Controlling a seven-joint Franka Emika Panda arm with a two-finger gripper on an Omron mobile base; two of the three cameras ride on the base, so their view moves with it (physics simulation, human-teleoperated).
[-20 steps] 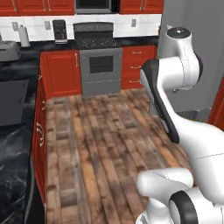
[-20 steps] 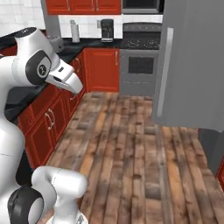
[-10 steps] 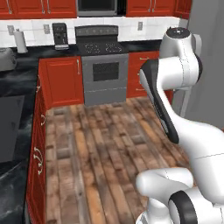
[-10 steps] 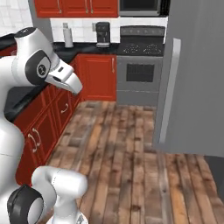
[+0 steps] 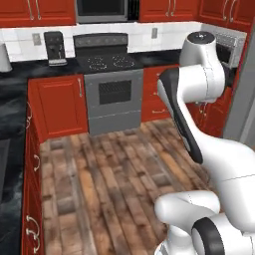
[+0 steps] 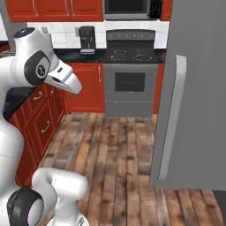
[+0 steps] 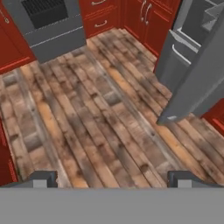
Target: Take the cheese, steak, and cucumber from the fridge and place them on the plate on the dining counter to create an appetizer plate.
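The tall grey fridge (image 6: 198,88) stands at the right, its long bar handle (image 6: 172,114) facing me. In the hand view the fridge (image 7: 175,61) is at the upper right; its door (image 7: 199,85) seems swung out over the floor, with grey inner shelves (image 7: 205,17) behind it. My gripper (image 7: 112,179) hangs open above the wooden floor, its fingertips (image 7: 43,178) far apart and nothing between them. The cheese, steak and cucumber are hidden. The plate and the dining counter are out of view.
A grey stove (image 5: 112,94) stands against the back wall between red cabinets (image 5: 60,104). A black coffee maker (image 5: 55,47) sits on the black counter (image 5: 15,84) at the left. A silver toaster oven (image 5: 226,45) is at the back right. Wooden floor (image 7: 96,109) lies open ahead.
The whole picture has shifted: the base has moved, so the stove and fridge sit closer and larger. The arm keeps its pose over the base and the gripper stays open.
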